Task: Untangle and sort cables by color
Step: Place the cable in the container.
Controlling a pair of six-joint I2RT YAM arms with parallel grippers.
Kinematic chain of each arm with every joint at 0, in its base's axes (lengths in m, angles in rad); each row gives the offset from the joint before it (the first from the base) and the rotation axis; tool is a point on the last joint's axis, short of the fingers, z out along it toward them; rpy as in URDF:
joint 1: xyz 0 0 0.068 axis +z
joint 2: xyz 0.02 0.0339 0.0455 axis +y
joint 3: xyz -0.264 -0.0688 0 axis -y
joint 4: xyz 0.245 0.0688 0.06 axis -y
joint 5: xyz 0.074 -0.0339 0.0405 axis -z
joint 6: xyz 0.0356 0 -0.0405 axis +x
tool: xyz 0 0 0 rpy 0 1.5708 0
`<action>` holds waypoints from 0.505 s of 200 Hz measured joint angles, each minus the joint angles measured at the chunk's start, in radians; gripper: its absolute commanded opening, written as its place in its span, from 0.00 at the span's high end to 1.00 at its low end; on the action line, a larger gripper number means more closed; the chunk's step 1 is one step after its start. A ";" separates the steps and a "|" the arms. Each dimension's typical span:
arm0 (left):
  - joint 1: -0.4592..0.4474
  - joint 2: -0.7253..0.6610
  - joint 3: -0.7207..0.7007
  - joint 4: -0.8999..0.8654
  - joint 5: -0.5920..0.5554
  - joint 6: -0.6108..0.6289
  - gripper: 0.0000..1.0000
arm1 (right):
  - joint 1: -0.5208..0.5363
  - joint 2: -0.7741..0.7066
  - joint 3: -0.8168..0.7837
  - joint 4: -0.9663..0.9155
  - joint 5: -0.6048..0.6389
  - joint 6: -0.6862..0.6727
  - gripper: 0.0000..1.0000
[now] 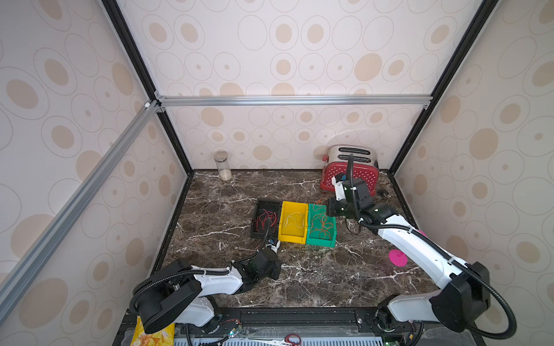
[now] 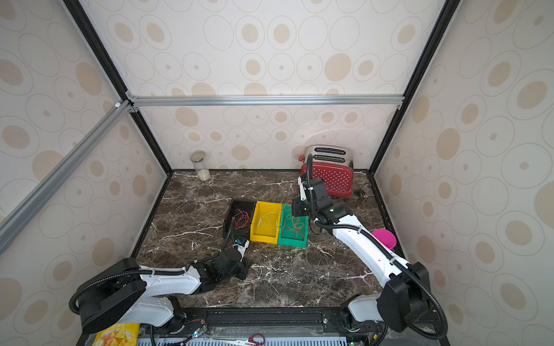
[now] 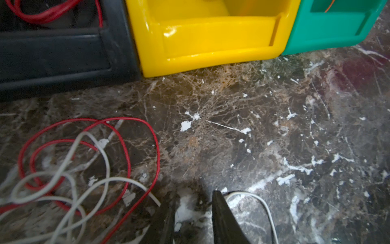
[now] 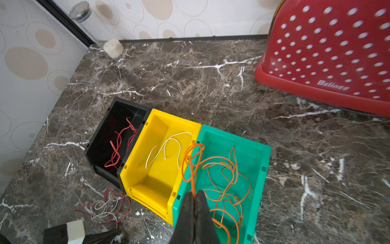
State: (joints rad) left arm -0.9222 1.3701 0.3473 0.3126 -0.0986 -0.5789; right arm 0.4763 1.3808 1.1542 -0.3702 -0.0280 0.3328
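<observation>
- Top views both give the stage: dark marble tabletop (image 1: 329, 278), red toaster (image 1: 365, 170) parked at the back, well apart from the work.
- Mid-tabletop, three bins touching in a row: black bin (image 4: 105, 131), yellow bin (image 4: 154, 181), green bin (image 4: 253, 160). Red cables (image 4: 117, 150) in the black, white cables (image 4: 168, 145) in the yellow, orange cables (image 4: 223, 166) in the green. Sorting looks well along.
- Right hand (image 4: 195, 200) up over the green bin, pinched tight on an orange cable (image 4: 192, 179) that loops across the edge next to the yellow bin.
- Left hand (image 3: 193, 215) down low in front of the bins, jaws partly apart, bare marble between them, gripping nothing.
- Leftover red-and-white tangle (image 4: 105, 206) flat on the tabletop, just beside the left hand on the black bin's side, not between the fingers. All loops, no single long axis. Far nearer the left hand than the right.
- One white strand (image 3: 256, 194) curling past a finger's outer face; touching or not, cannot tell.
- Next grab likely needs a sidestep toward the black bin.
</observation>
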 measured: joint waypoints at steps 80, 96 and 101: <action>0.000 0.000 0.000 0.001 0.000 0.000 0.69 | 0.000 0.164 -0.048 -0.041 0.095 0.102 1.00; 0.000 0.000 0.000 0.000 0.001 0.000 0.69 | -0.001 0.206 -0.050 -0.049 0.108 0.109 1.00; 0.000 0.000 0.000 0.000 0.001 0.000 0.69 | -0.001 0.219 -0.049 -0.048 0.110 0.111 1.00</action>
State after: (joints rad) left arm -0.9222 1.3697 0.3473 0.3130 -0.0978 -0.5789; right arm 0.4755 1.5997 1.1049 -0.4183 0.0822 0.4442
